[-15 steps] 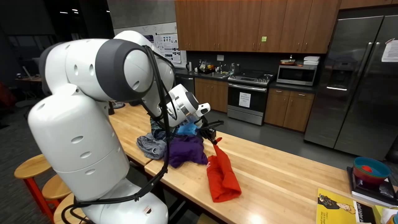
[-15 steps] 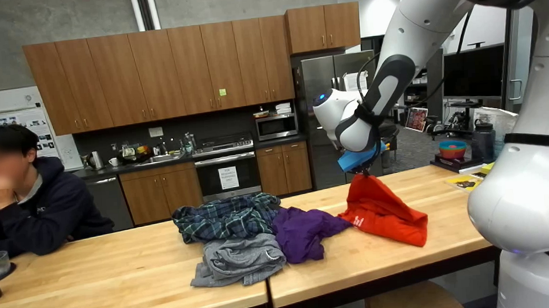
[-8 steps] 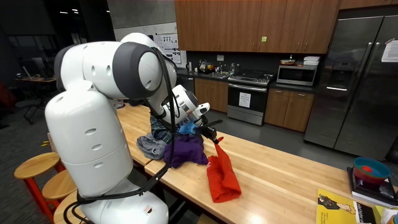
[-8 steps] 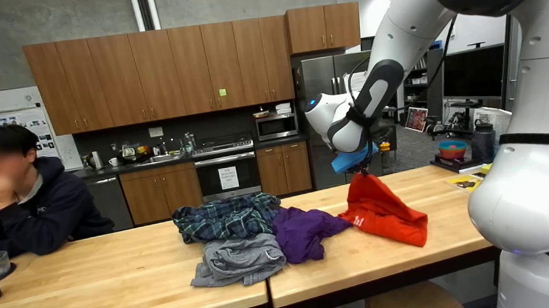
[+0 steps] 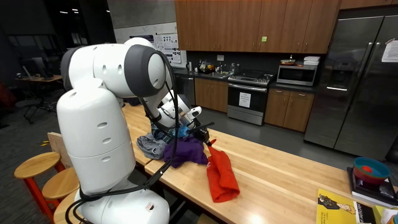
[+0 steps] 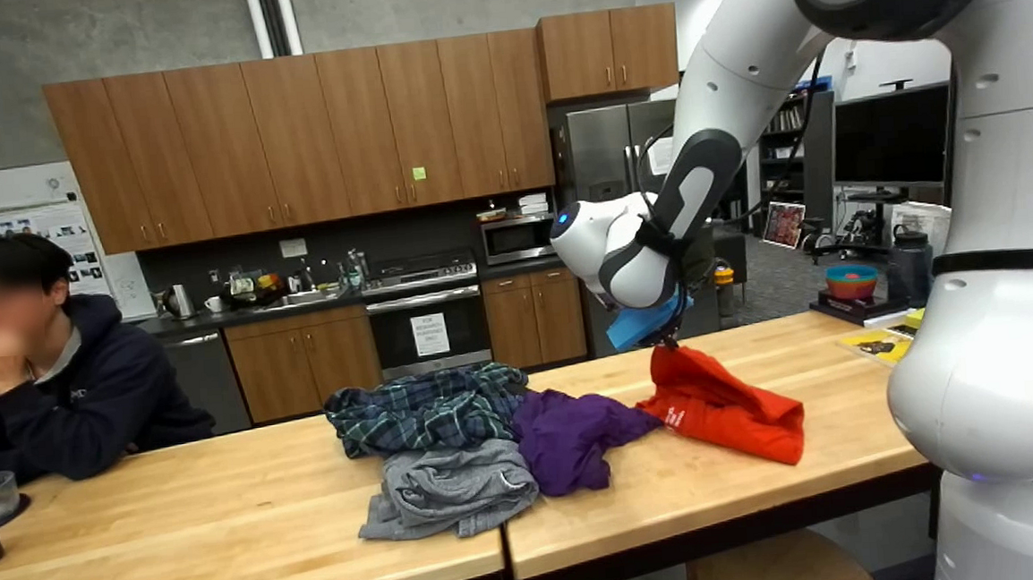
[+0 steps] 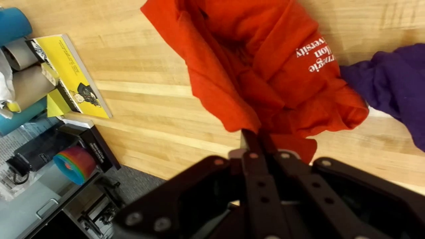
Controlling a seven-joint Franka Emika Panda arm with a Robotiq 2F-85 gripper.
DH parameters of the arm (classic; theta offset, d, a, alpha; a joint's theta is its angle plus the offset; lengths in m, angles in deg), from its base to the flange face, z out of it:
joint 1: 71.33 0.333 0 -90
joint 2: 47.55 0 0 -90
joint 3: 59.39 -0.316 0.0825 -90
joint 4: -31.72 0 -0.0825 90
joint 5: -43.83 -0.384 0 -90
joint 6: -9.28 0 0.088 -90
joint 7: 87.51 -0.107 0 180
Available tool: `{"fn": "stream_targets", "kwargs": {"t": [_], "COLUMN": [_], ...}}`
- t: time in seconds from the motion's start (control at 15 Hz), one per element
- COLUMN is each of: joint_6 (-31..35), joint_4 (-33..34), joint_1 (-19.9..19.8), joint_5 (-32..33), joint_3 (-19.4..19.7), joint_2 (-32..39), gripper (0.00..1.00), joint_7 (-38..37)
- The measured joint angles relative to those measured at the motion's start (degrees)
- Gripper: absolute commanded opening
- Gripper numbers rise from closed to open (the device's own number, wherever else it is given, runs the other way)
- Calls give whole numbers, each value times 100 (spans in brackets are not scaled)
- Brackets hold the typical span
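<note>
Toward the seam [image 6: 506, 542] of the bench [image 6: 181, 526], the white arm [image 6: 736, 70] has shifted and dipped over the last second, and the peak of the red garment [image 6: 730, 411] has sunk with it. That garment lies beside the seam, its loose end close to the near edge, its raised end toward the far edge. A plaid garment [image 6: 429, 407], a grey garment [image 6: 457, 491] and a purple garment [image 6: 571, 444] bunch at the seam, the last seeming to touch the red. Closed, the claw [image 7: 256, 134] pinches the red garment's raised tip. Seemingly the grip is made and one end lifted; the bulk remains unraised and creased.
</note>
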Motion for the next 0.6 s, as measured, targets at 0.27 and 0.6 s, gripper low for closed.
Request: {"fn": "stream_targets", "kwargs": {"t": [0.27,0.6], "joint_6": [-61,-67], "joint_4": [5,-107], "joint_1": [77,157], "joint_5": [18,18], "joint_3": [-11,-27], "joint_2": [36,36], "gripper": [1,1], "joint_7": [-61,-41]}}
